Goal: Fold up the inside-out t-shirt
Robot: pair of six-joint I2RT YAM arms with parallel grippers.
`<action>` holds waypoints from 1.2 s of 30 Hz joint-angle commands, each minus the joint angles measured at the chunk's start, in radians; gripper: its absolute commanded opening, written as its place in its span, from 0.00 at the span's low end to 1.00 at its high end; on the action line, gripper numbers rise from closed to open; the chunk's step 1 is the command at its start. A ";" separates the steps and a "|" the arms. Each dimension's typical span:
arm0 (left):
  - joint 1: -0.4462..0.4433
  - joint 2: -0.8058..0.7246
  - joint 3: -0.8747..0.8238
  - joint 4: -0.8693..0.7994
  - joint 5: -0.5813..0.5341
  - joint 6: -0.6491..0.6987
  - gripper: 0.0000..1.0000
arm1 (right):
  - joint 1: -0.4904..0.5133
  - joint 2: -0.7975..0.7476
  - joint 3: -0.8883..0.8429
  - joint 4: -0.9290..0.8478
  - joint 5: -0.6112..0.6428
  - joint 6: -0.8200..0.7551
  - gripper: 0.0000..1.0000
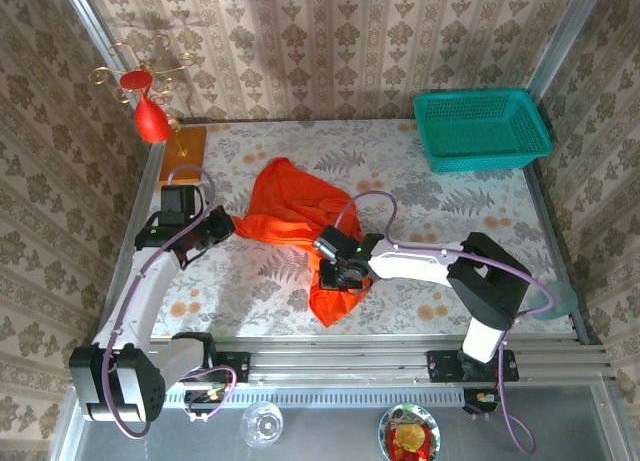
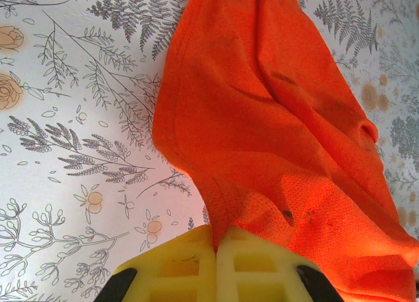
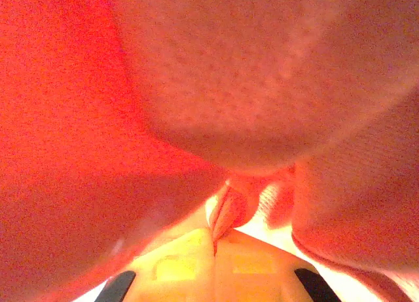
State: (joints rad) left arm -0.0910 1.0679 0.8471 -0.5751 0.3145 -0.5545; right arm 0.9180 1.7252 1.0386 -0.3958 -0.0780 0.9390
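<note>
Presently, each entry is placed against the teal basket, which sits on the floral table.

- The inside-out t-shirt is bright orange-red cloth lying crumpled on the table. It is well left of the basket and nearer the arm bases. A broad lobe is bunched up on its far side, and a narrower tail runs toward the near edge.
- The left gripper is at the shirt edge farthest from the basket. Its yellow pads are pressed together, with a ridge of cloth pinched in the seam between them.
- The right gripper is on the shirt's near tail, left of and nearer than the basket. Its pads are closed on a small fold. The cloth hangs so close to the wrist camera that it blurs.
- The red teardrop ornament, on a gold wire stand, is far left of the basket at about the same depth. The flat orange board lies just beside its foot.
</note>
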 commanded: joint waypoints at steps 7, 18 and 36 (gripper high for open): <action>0.007 -0.009 0.075 0.026 -0.001 0.058 0.00 | -0.136 -0.289 0.149 -0.445 0.357 -0.235 0.00; 0.021 -0.031 0.166 0.135 0.043 0.106 0.00 | -0.533 -0.483 0.661 -0.612 0.649 -0.728 0.00; 0.148 -0.005 0.675 0.358 0.377 0.142 0.00 | -0.542 -0.567 0.710 -0.307 0.701 -0.928 0.00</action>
State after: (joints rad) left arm 0.0338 1.0302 1.5810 -0.2359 0.7017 -0.4030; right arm 0.4080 1.2068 1.6913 -0.7372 0.4160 0.0616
